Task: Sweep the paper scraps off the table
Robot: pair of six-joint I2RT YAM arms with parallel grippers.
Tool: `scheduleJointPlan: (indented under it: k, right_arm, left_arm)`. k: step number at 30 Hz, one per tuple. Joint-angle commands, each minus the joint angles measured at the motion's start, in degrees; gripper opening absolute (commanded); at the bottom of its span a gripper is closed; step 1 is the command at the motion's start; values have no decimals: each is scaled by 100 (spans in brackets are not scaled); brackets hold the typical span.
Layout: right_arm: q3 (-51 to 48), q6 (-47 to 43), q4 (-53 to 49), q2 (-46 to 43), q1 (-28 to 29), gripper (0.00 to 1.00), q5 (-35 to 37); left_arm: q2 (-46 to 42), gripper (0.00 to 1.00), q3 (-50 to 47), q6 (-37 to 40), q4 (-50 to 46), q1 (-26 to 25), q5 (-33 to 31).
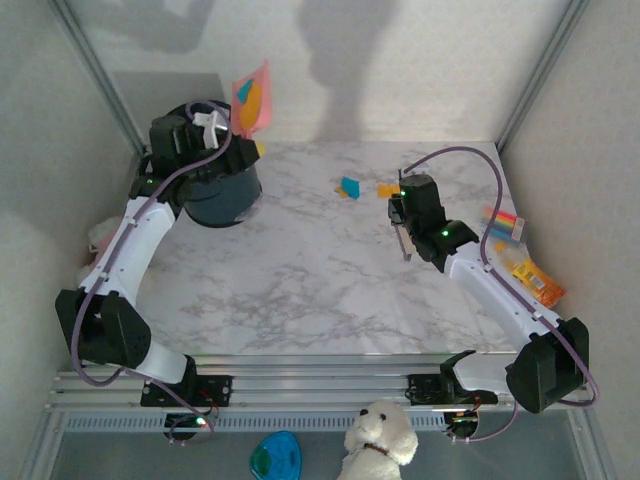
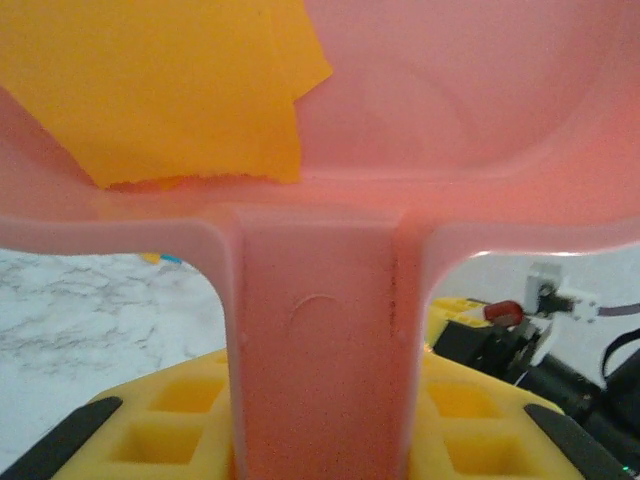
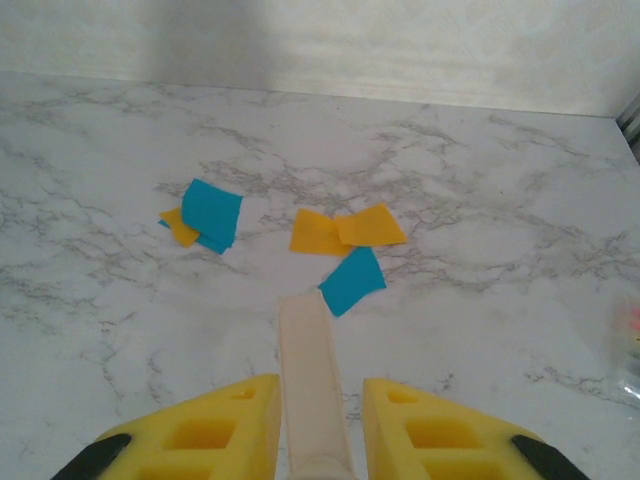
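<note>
Currently I find left claw [image 2: 320, 430] clamped on the dustpan [image 2: 450, 110] handle, upper left of top view; right claw [image 3: 318, 425] clamped on a stick [image 3: 308, 340]; scraps [image 3: 340, 235] lie mid-frame on table [image 3: 480, 330], beside stick's tip.

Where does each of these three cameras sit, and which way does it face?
Top external: overhead behind, looking down at the table; left arm, right arm show.
Left wrist: behind left gripper, facing the pink dustpan it grips; yellow fingers show.
Right wrist: behind right gripper, facing paper scraps; its fingers clamp a cream stick.
Shared: top and right wrist both see those scraps.
</note>
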Motion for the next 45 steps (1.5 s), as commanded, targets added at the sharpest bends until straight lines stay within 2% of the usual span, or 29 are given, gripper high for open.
scheduleJointPlan:
  k: [1,14,23,35,41,45]
  right_arm:
    - [126,71,48,20,-27,0,-22]
    - [135,114,-60,-31,-31,0,-48]
    - [135,115,-94,-12,-28,0,-17]
    - [110,98,-96,15,-32,0,-17]
    - [108,104,-98,38,-28,0,-24]
    - [116,104,-92,55,-30,0,-34]
  left_arm:
    - [46,0,16,-792,844,154,509]
    - [611,0,34,-2211,1875,504,715]
    - [1076,0,50,-3483,3045,646,691]
    - [1298,0,-564,-5496,5192,650,350]
    - [1379,0,-1039,-6839,6628,649,30]
    - [1402,0,-1226,-7268,7071,641,-146]
